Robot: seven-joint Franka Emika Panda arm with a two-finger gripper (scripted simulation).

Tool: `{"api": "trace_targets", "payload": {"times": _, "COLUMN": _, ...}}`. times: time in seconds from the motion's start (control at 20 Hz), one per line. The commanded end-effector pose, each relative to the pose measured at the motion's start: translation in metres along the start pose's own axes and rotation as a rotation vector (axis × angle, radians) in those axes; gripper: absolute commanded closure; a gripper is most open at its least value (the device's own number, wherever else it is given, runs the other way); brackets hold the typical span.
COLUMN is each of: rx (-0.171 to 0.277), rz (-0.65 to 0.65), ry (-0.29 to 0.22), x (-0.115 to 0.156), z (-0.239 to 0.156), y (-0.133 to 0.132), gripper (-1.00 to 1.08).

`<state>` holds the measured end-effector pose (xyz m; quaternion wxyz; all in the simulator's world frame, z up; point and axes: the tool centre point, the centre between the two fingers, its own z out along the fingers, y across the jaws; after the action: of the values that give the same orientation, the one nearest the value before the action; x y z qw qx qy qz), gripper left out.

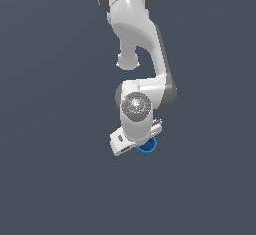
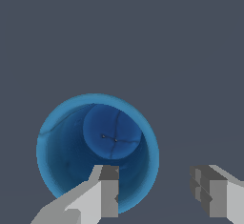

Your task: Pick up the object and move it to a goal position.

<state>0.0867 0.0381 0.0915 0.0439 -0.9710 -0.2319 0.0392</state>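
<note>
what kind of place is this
Likely a bare simulated test scene, not a real room: a flat, featureless grey floor, one white robot arm, and a single blue cup below its open jaws.

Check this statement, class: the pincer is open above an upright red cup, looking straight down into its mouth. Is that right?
Not quite: the cup is blue, not red, as the wrist view shows. The rest stands: the pincer is open, and that view looks straight down into the upright cup's mouth, with one finger over its rim.
</note>
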Motion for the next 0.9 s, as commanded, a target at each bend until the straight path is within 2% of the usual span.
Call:
{"api": "trace_targets", "payload": {"times": 0.0, "rx": 0.006, "rz": -0.019, "ry": -0.002, "x": 0.003, "z": 0.003, "y": 0.001, "gripper": -0.2}}
{"api": "trace_targets", "payload": {"times": 0.4, "rx": 0.01, "rz": -0.029, "ry": -0.003, "x": 0.005, "z": 0.008, "y": 0.001, "gripper": -0.2}}
{"api": "trace_targets", "payload": {"times": 0.85, "rx": 0.01, "rz": -0.032, "ry": -0.003, "x": 0.005, "z": 0.036, "y": 0.001, "gripper": -0.2}}
